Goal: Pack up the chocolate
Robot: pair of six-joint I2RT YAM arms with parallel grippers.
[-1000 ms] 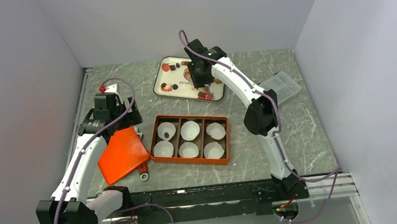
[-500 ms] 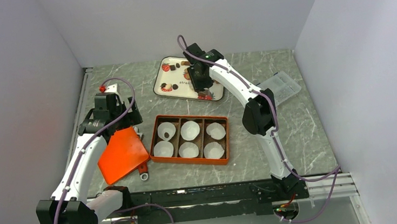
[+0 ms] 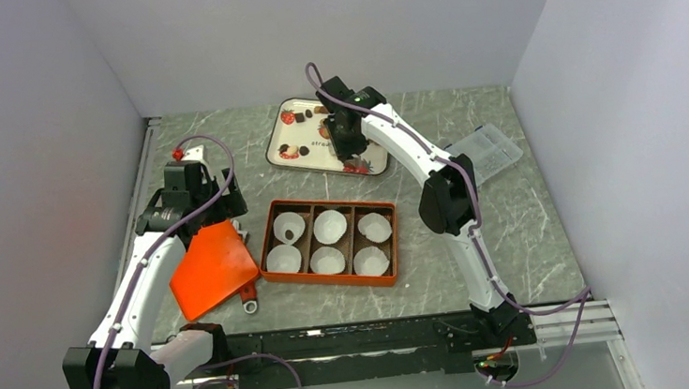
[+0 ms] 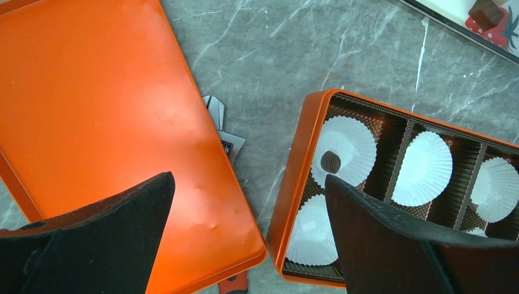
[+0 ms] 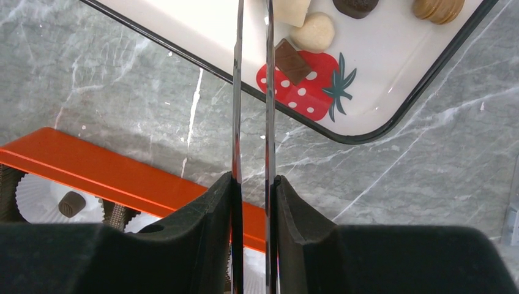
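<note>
Right jaws are clenched on a pair of thin metal tweezers (image 5: 269, 122), whose two blades run close together toward the white black-rimmed tray (image 5: 379, 67) with red strawberry prints. The tips pass out of the wrist view, so I cannot tell whether a piece sits between them. Left jaws stand released and wide, hanging over the flat orange lid (image 4: 92, 92) and the orange box (image 4: 297, 184) of six white pleated paper cups (image 4: 422, 168).

Most of the chocolate (image 5: 437, 9) lies on the tray. A dark brown square piece (image 5: 292, 61) sits on a strawberry print just beside one blade, a cream-white rounded piece (image 5: 312, 30) lies next to it, and others lie further along. One dark round chocolate (image 4: 331, 162) already sits in the box's far-left cup.

The step in hand looks like a tweezer pick from the tray. To do it well, straddle one piece only and squeeze gently so the smooth candy does not squirt out. Lift straight clear of the rim, then carry it over the grey marbled worktop (image 5: 398, 171) to an empty cup.
</note>
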